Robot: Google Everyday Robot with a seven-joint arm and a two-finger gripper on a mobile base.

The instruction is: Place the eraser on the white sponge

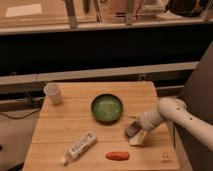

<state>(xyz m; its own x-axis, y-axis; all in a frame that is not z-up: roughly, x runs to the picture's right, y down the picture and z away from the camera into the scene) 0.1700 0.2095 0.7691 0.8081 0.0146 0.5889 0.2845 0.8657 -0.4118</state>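
Claw [134, 131] low over the sponge [138, 138] at bench [60, 135] right edge, open at the eraser [132, 130], dark block right above sponge. Looks light, stiff, grippy; best pinched across short sides. Sponge soft, may sag or tip

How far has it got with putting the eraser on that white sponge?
Nearly there, it seems. The gripper is down at the white sponge on the right of the wooden table, with a dark block, apparently the eraser, at its tip over the sponge. Left to do: pulling away. Whether the eraser already rests on the sponge is unclear.
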